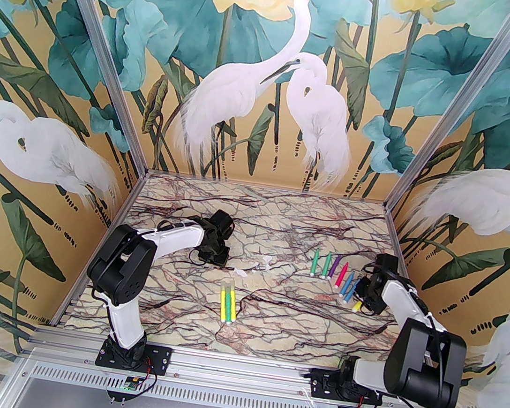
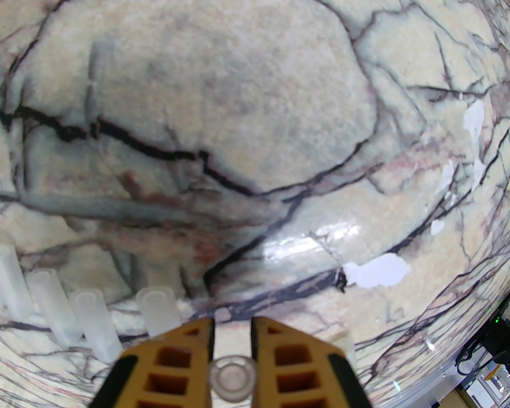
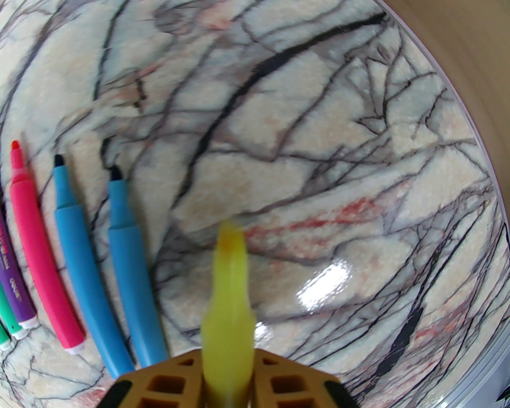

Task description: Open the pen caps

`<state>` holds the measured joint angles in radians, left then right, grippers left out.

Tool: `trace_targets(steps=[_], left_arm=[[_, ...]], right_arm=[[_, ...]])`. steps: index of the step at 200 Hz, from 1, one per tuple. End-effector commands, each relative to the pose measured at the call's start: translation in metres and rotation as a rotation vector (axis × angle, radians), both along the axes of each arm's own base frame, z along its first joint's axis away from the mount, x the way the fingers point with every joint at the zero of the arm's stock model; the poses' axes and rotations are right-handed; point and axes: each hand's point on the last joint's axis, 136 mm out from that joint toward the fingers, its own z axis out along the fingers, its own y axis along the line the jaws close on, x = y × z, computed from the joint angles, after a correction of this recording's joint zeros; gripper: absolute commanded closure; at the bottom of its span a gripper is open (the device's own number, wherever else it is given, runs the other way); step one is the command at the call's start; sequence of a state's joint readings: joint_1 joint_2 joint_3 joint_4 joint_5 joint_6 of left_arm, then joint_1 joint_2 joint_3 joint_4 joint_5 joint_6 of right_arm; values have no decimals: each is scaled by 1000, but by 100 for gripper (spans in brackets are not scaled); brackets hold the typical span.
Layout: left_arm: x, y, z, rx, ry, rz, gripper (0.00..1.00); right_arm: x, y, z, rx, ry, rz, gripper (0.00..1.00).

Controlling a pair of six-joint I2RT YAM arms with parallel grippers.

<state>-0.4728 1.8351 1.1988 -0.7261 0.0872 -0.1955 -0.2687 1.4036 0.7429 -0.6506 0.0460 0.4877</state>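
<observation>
Left gripper (image 2: 233,324) is closed right down on a clear cap (image 2: 232,376). In the left wrist view you're looking straight at the cap's round end, pinched between the two fingers just above the desk (image 2: 239,99). To its left there's a little row of four more loose caps (image 2: 95,322) lying side by side on the marble. They're pale and see-through, so they nearly vanish against the veins.

Right gripper (image 3: 229,354) has the yellow pen (image 3: 229,287) between its fingers, which sit snug against the barrel on both sides. The pen pokes forward over the desk with its tip bare. It's blurry in the wrist view, so I can't say how firm the hold is.

Just left of it the uncapped pens lie in a slanted row, close together:
- two blue pens (image 3: 79,259), dark tips showing
- a pink pen (image 3: 40,247), red tip showing
- a purple pen (image 3: 14,291)
- two green pens (image 3: 8,318) at the frame edge

From the top camera that row sits on the right side of the desk, beside the right gripper. Two more yellow pens (image 1: 226,305) lie with a green one between them near the middle, well apart from both grippers. Their far ends look pale, like caps are still on.
</observation>
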Motion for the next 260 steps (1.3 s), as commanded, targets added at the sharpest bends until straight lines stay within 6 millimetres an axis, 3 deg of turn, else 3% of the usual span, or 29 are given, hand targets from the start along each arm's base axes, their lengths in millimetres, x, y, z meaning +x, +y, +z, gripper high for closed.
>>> trace_targets(steps=[1,94,139,162,213,260], left_arm=[[1,0,-1,25,6,-23,97],[-5,4,-9,52,39,-25,94],[-9,9,-16,84,61,-23,88],[-11,10,-16,86,69,-17,78],[-11,6,-5,53,56,-15,70],[-9,2,18,13,13,-10,67]], right_arm=[[7,5,-1,40,3,28,76],[21,5,-11,63,13,43,77],[25,6,-16,71,12,46,76],[27,7,-18,79,7,47,75],[29,9,-19,94,0,50,73],[32,14,-19,119,-19,65,73]])
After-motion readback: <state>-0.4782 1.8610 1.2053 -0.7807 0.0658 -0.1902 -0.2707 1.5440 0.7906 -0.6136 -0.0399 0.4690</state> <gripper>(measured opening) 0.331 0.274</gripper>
